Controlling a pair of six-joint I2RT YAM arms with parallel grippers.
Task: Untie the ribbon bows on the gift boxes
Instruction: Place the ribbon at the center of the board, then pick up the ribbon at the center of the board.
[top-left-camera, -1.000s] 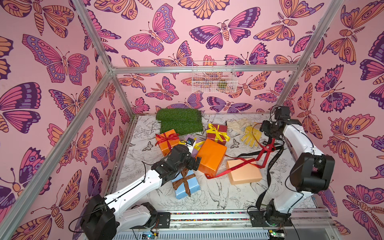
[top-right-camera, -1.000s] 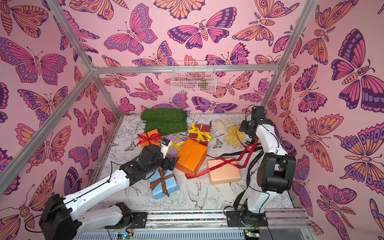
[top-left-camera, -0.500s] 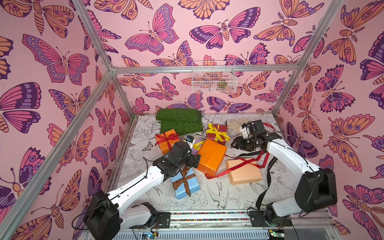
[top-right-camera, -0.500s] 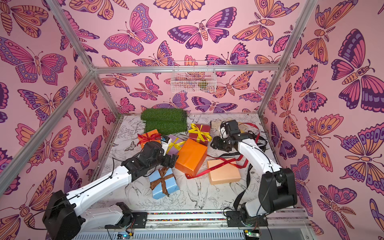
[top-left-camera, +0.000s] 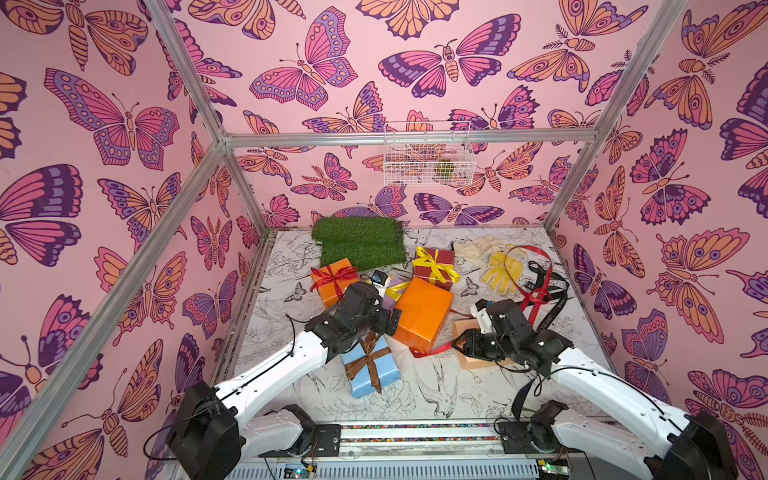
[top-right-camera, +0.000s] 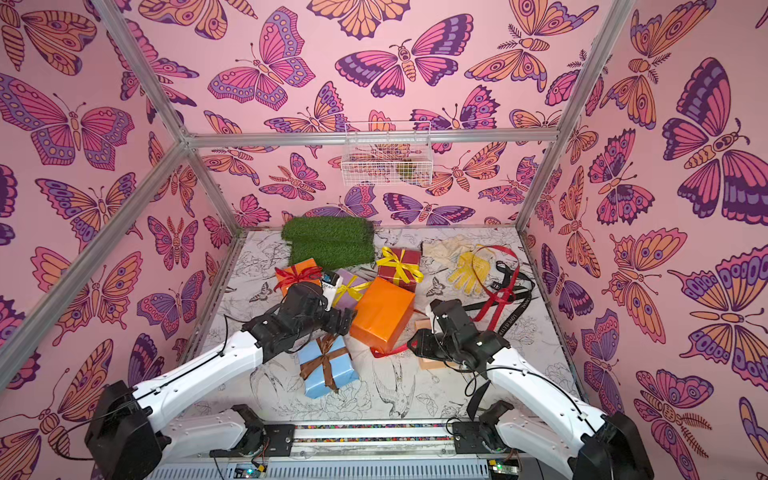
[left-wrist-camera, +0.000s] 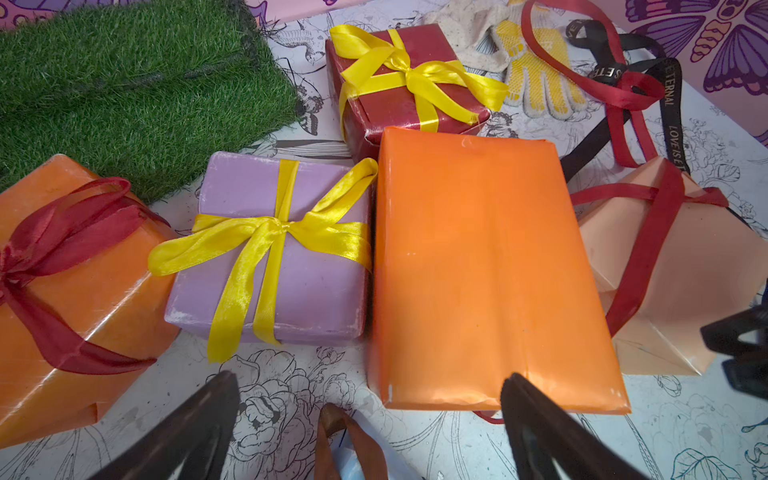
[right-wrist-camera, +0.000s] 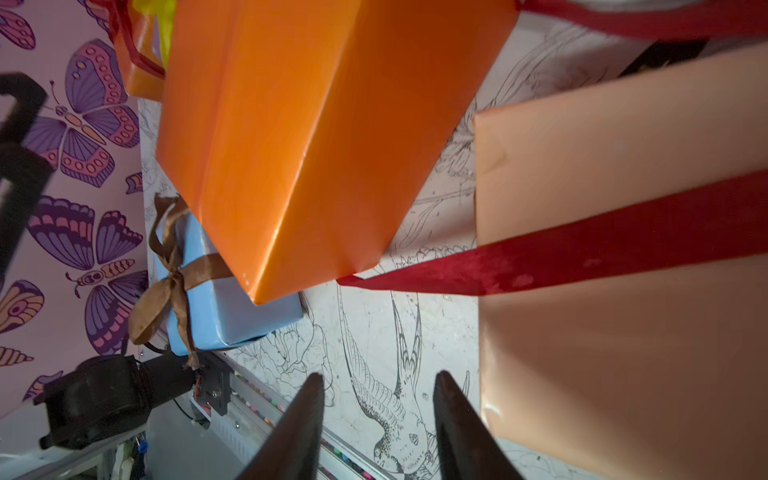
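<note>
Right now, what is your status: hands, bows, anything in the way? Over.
Left hand open, empty, near big orange box. Right hand open, empty, beside peach box. Four bows tied; red ribbon loose across peach box. Nothing seen blocking.

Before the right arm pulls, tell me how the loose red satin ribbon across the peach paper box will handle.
Probably floppy: the loose red satin ribbon lies in slack loops by the yellow knitted glove. It may tug the large orange glossy box, since one stretch disappears under it. Its sheen hints at slipping.
</note>
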